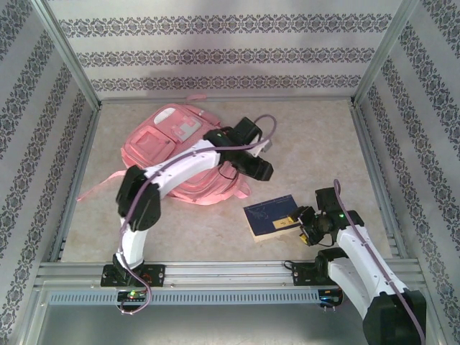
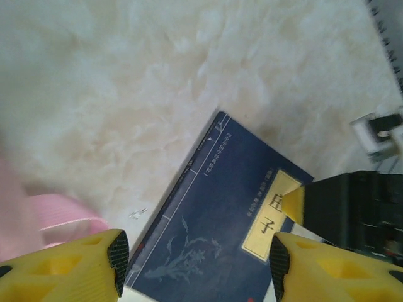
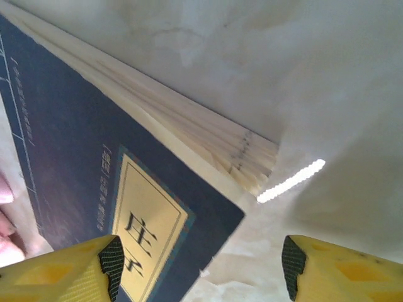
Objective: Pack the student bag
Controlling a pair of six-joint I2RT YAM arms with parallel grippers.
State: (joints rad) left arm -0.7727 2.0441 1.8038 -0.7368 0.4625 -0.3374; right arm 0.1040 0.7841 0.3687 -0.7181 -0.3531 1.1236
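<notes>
— Well, from above?
— Marbled table (image 1: 215, 237), patterned walls (image 1: 215, 43); student bag (image 1: 172, 154) near the far left corner.
— Left wrist?
— Left gripper (image 2: 195, 258) spread above a blue book (image 2: 214, 239); pink blur (image 2: 50, 220), perhaps a strap.
— Right wrist?
— Right gripper (image 3: 201, 261) spread, pinching nothing; book cropped.

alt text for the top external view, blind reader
A pink student bag lies at the back left of a beige table, the left gripper by its right edge. The right gripper sits at the right edge of a dark blue book.
</notes>
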